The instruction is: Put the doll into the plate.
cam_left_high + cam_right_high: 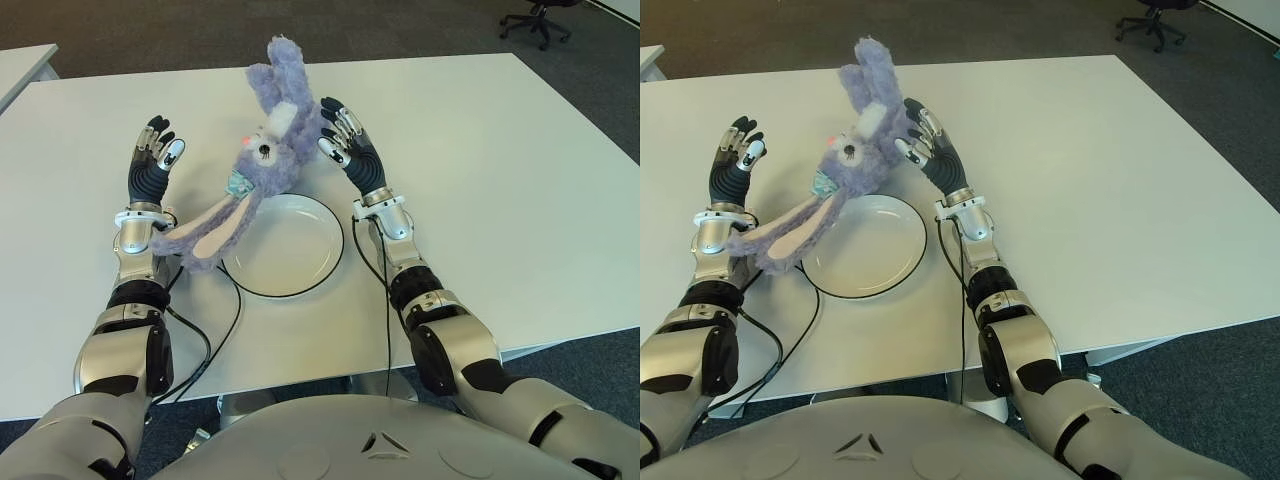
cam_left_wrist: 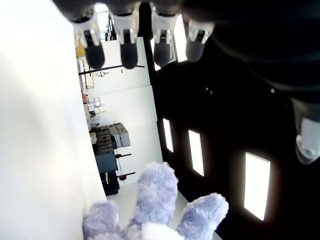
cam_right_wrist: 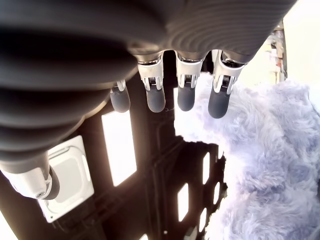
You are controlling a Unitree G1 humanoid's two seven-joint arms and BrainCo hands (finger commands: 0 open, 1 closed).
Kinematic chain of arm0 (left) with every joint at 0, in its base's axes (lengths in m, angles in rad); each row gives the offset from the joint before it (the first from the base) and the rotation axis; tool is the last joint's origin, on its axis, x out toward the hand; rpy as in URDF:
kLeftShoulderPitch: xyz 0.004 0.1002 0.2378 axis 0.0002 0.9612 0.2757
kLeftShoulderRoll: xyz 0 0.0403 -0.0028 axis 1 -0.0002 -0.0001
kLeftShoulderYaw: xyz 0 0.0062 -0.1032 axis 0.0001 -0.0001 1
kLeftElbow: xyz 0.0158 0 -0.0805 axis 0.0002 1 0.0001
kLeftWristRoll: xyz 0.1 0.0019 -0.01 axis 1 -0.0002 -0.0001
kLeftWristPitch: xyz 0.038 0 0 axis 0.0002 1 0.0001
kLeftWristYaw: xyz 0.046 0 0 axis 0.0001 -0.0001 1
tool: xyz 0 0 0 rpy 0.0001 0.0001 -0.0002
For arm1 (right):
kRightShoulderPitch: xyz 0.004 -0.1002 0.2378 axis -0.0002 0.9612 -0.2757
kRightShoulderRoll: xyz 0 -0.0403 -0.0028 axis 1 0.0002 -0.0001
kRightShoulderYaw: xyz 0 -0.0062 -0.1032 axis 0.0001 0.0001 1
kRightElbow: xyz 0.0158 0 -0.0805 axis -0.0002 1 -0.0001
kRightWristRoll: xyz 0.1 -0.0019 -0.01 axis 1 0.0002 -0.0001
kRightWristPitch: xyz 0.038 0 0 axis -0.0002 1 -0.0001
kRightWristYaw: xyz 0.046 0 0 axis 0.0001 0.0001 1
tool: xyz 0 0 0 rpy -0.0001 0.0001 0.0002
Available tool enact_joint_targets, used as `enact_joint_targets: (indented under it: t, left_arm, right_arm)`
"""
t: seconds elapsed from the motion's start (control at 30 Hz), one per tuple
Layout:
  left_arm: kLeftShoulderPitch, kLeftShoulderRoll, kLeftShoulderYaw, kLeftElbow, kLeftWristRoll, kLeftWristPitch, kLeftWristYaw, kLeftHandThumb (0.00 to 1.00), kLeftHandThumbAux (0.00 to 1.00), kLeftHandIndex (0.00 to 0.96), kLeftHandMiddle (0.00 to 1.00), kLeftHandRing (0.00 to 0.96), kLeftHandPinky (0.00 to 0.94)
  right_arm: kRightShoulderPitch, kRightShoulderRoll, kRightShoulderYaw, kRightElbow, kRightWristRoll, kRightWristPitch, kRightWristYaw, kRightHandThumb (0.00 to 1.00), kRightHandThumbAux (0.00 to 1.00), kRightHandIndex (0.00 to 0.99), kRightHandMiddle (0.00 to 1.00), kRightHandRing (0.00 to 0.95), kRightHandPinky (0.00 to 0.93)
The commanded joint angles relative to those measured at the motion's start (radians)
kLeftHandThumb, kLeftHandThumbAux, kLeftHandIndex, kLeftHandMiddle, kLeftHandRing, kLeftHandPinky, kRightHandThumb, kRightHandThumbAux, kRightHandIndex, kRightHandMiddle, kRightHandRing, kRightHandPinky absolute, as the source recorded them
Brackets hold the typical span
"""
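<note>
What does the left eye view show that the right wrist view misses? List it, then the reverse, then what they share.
Only the left eye view: the white plate on the table, the open left hand left of it, and an office chair. Only the right wrist view: bright ceiling panels behind the straight fingers. Both: the purple doll, and the right hand open against its fur.

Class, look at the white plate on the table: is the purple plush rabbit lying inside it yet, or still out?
Still out. The rabbit slants above the plate's far-left rim, beside the right hand.
</note>
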Motion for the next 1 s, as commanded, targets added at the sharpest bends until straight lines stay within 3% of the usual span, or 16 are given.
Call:
enact_joint_targets:
  t: [0.03, 0.53, 1.0]
  left_arm:
    - [0.102, -0.056, -0.008, 0.056, 0.007, 0.005, -0.001, 0.0, 0.45, 0.012, 0.091, 0.093, 0.103]
    - [0.097, -0.057, -0.007, 0.061, 0.004, 0.015, -0.004, 0.0, 0.451, 0.004, 0.085, 0.092, 0.111]
    - [0.092, -0.052, -0.008, 0.065, 0.007, 0.013, -0.003, 0.0, 0.447, 0.009, 0.089, 0.094, 0.107]
  right_arm:
    - [0.098, 0.036, -0.015, 0.066, 0.019, 0.007, -0.013, 0.354, 0.482, 0.061, 0.013, 0.035, 0.097]
    - [0.073, 0.037, -0.03, 0.101, 0.016, 0.029, -0.064, 0.356, 0.44, 0.041, 0.009, 0.011, 0.034]
    - [0.041, 0.038, -0.028, 0.126, -0.008, 0.083, -0.144, 0.308, 0.432, 0.003, 0.0, 0.0, 0.042]
